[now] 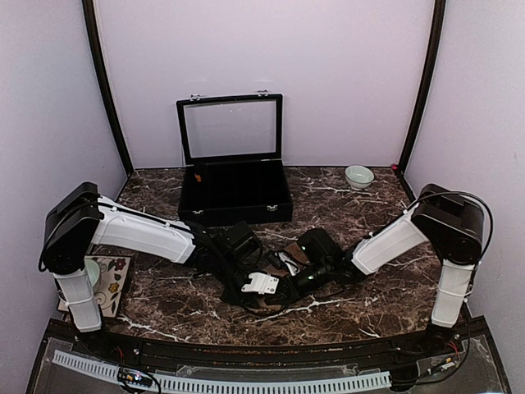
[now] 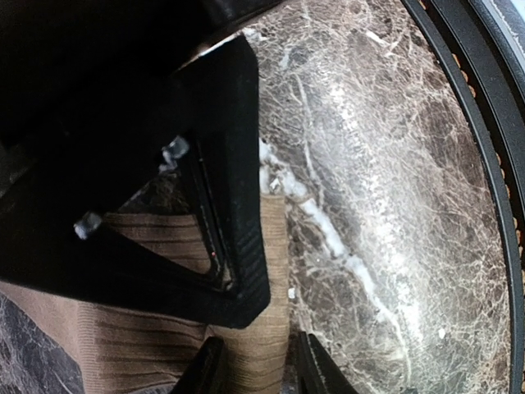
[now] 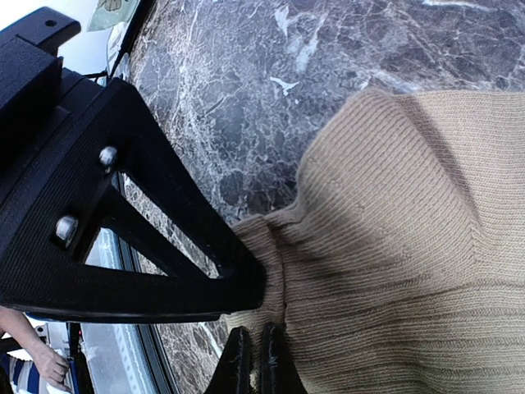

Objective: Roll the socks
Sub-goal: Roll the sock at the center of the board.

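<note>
Right fingers (image 3: 236, 365) pinched shut on the tan sock (image 3: 394, 246); left fingers (image 2: 318, 371) partly apart astride its edge, seemingly unclamped, on the desk (image 2: 394, 164).

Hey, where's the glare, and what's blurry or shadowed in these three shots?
Left wrist: bright glare on the marble table, nearby bolts blurred. Right wrist: tan sock sharp, dark shadow across it. Top external: even lighting, corner posts look curved.

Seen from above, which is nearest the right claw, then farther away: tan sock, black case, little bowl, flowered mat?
1. tan sock: pinched in the right gripper itself.
2. black case: behind it, mid-table.
3. bowl: back right corner.
4. flowered mat: far left, by the other arm.
</note>
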Robot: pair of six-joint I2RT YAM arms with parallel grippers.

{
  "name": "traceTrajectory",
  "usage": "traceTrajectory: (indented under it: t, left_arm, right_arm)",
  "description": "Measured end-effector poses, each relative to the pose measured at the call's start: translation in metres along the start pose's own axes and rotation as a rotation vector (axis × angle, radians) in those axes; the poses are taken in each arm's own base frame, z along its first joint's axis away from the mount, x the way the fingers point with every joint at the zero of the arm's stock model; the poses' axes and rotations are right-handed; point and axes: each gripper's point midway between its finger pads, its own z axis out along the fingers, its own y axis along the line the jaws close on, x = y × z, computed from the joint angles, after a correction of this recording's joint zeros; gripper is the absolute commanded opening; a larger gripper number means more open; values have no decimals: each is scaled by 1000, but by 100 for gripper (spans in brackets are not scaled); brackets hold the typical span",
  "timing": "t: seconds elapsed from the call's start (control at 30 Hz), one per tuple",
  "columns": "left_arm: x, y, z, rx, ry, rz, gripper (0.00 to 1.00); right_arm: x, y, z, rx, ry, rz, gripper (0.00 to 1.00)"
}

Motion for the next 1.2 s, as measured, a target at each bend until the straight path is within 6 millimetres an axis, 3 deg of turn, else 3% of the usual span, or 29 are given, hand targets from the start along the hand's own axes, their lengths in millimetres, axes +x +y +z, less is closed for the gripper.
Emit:
traceTrajectory:
  t: [0.13,0.37,0.47,0.77,0.93,1.07,1.2]
  left_arm:
    - [0,2,1,-6,1,1,27]
    - [2,6,3,-30,8,5,4]
    - [3,6,3,-33,11,9,4]
    - [3,6,8,-25,9,12,24]
    - [2,8,10,-22,8,11,16]
    - [1,8,10,-18,12,9,0]
    - [-1,9,12,-9,11,0,0]
  right_arm:
    - [0,0,0,-9,-2,4,0]
    - [0,0,0,-17,-8,17,0]
    - [0,-1,-1,-22,-14,24,0]
    - [0,-1,-2,-32,-27,34,0]
    - [0,0,-3,-36,-26,34,0]
    - [-1,-2,-5,-41,-32,40,0]
    - [0,-4,-9,-32,-45,38,4]
